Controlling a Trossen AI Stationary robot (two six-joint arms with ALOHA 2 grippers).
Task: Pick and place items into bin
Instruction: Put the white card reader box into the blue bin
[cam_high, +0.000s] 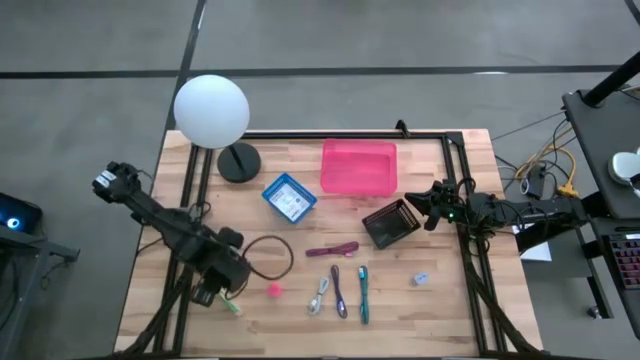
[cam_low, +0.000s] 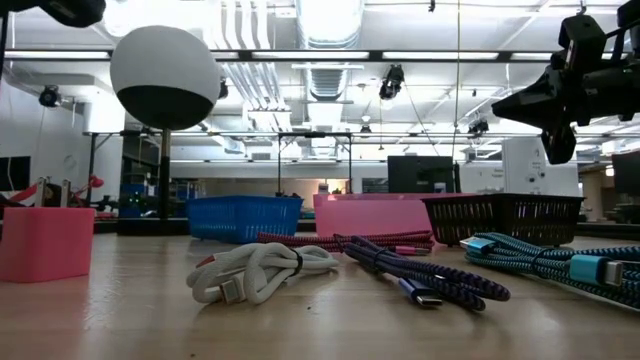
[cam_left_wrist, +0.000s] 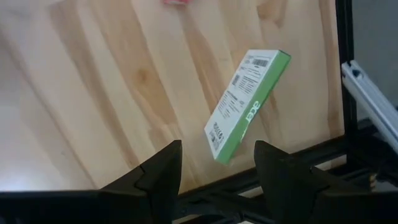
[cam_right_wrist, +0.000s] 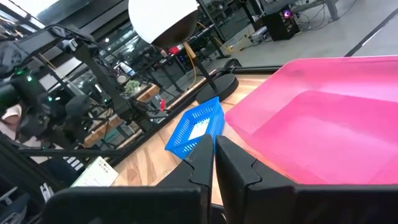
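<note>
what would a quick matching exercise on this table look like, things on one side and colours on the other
Things:
1. bin next to the lamp base
2. biggest bin
3. mesh bin under the right gripper
4. box by the left gripper

Colours:
a. pink
b. green and white
c. blue
d. dark

Pairs: 1-c, the blue bin; 2-a, the pink bin; 3-d, the dark bin; 4-b, the box.
</note>
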